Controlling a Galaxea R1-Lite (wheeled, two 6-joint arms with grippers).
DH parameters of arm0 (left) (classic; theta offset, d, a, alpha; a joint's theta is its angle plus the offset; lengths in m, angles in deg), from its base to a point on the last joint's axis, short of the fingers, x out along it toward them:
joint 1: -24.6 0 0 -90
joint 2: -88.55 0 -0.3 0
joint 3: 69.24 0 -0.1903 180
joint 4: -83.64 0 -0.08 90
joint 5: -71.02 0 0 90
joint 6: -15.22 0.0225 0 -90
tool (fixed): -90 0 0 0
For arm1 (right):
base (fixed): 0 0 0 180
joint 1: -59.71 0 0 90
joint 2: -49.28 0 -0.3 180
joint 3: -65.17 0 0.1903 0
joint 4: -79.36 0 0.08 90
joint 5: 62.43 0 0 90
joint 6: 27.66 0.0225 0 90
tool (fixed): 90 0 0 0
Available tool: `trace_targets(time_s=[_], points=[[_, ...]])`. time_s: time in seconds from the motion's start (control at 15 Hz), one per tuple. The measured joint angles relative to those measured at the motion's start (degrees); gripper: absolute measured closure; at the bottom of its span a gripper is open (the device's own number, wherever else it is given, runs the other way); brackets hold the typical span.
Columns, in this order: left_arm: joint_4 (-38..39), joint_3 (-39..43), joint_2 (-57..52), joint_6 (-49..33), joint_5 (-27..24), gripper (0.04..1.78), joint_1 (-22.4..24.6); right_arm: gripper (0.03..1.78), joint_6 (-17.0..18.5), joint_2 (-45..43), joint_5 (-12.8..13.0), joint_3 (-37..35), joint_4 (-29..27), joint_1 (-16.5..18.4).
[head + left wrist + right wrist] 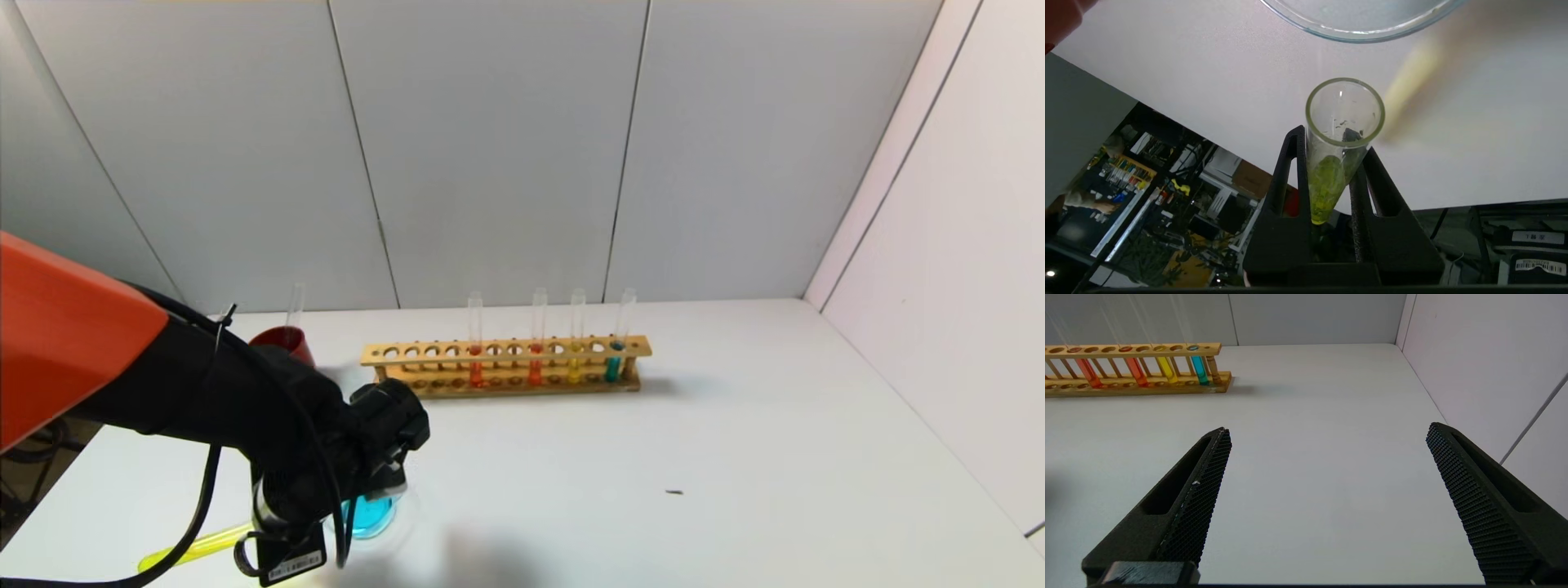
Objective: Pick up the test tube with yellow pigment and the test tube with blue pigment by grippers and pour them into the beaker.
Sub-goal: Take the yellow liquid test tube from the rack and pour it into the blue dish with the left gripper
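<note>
My left gripper (314, 518) hangs low at the table's near left corner, shut on the test tube with yellow pigment (192, 549). The tube lies almost level, its yellow end pointing left and its mouth toward the beaker (371, 516). That low glass beaker holds blue liquid and sits just right of the gripper. In the left wrist view both fingers (1294, 163) press the tube (1327, 183), whose open mouth sits short of the beaker rim (1359, 36). A tube with blue liquid (613, 366) stands at the rack's right end. My right gripper (1327, 433) is open over bare table.
The wooden rack (506, 363) stands mid-table with two orange tubes, an amber one and the blue one. A dark red cup (286, 339) with a clear tube in it stands left of the rack. Walls close the back and right. The table edge runs near my left arm.
</note>
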Motion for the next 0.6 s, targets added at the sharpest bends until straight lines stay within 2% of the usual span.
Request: trace_targets(time_s=[0.6], points=[[-6.6,-4.5,3.7,0.5,0.1,1.5,-0.1,0.07,0.0,0.0,0.0,0.0,0.0,0.0]])
